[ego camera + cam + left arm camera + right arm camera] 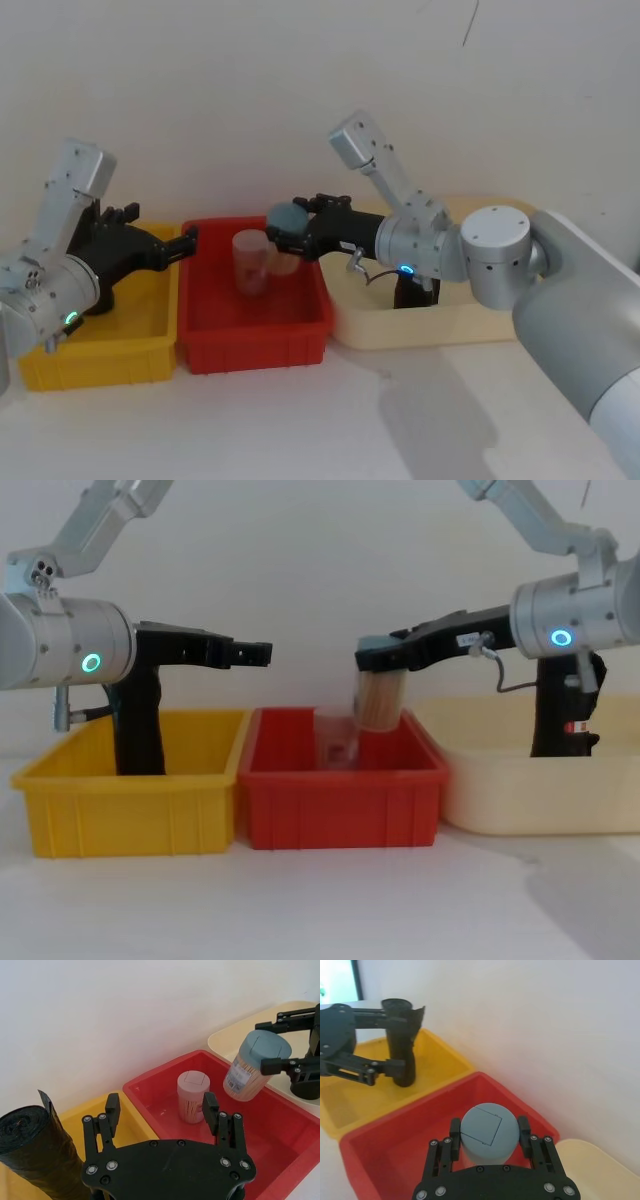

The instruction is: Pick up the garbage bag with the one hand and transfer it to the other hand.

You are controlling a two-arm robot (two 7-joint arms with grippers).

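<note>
Left end effector (255,654) reaches forward, fingers spread; right end effector (375,660) is clamped, wrist level.

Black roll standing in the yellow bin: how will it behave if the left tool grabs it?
The black roll looks tightly wound, so probably firm, though its crinkly plastic may slip slightly. Standing on end in the yellow bin, it could tip if nudged, then roll.

Silver-grey arms, black fingers (112,1110), seemingly green and blue rings.
</note>
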